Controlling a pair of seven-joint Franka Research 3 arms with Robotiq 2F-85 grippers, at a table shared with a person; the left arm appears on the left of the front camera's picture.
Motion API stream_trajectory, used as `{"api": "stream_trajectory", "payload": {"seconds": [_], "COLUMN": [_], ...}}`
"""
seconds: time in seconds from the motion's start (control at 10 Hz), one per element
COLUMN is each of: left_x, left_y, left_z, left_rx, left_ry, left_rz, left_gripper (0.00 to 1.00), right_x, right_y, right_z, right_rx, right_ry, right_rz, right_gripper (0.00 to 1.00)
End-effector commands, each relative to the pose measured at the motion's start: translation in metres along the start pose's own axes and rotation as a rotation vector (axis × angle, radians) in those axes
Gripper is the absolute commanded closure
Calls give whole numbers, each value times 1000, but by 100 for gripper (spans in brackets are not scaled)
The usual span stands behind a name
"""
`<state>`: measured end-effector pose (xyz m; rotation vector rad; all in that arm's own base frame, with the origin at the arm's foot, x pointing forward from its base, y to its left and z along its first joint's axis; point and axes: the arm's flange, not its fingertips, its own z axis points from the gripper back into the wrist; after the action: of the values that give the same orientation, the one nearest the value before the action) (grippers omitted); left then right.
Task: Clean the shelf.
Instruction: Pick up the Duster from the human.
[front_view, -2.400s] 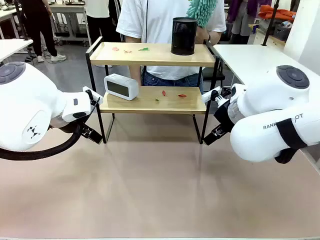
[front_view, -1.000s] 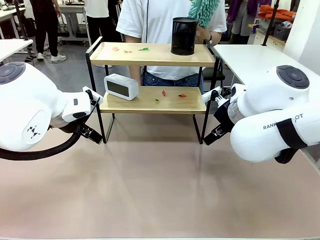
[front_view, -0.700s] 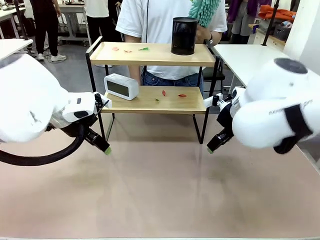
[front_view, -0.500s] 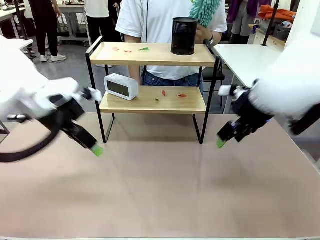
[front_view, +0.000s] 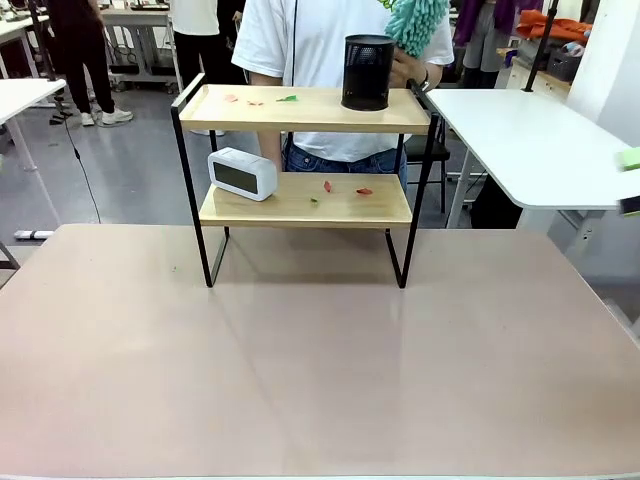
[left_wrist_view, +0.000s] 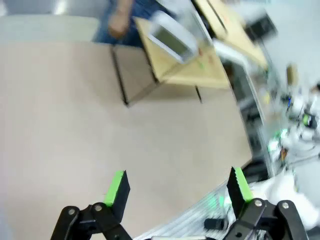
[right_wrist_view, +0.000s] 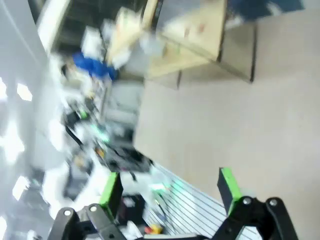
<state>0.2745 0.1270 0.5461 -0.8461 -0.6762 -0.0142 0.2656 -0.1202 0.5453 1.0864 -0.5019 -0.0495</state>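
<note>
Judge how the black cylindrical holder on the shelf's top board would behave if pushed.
The black holder looks like thin mesh, so probably light. Upright and taller than wide, it may tip under a high push; being round, it could then roll along the shelf.

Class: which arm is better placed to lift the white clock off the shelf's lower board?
Left, probably. The white rectangular digital clock sits on the left end of the black-framed wooden shelf, and the open left end effector faces it.
</note>
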Motion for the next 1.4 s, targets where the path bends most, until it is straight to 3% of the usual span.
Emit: {"api": "stream_trajectory", "payload": {"seconds": [0.0, 0.2, 0.3, 0.4, 1.3], "left_x": [-41, -56, -54, -13, -13], "left_y": [59, 104, 112, 108, 108], "left_z": [-1, -1, -14, 61, 61], "left_rx": [14, 12, 28, 60, 60], "left_ry": [-336, -426, -417, -330, -330], "left_rz": [254, 437, 471, 389, 389], "left_gripper": [0, 0, 0, 0, 0], "right_x": [-22, -34, -37, -23, -23], "right_y": [-72, -126, -145, -108, -108], "right_z": [33, 55, 47, 91, 91], "right_rx": [164, 173, 144, 137, 137], "right_ry": [-234, -319, -313, -322, -322], "right_rz": [-114, -217, -264, -230, -230], "right_gripper": [0, 0, 0, 0, 0]}}
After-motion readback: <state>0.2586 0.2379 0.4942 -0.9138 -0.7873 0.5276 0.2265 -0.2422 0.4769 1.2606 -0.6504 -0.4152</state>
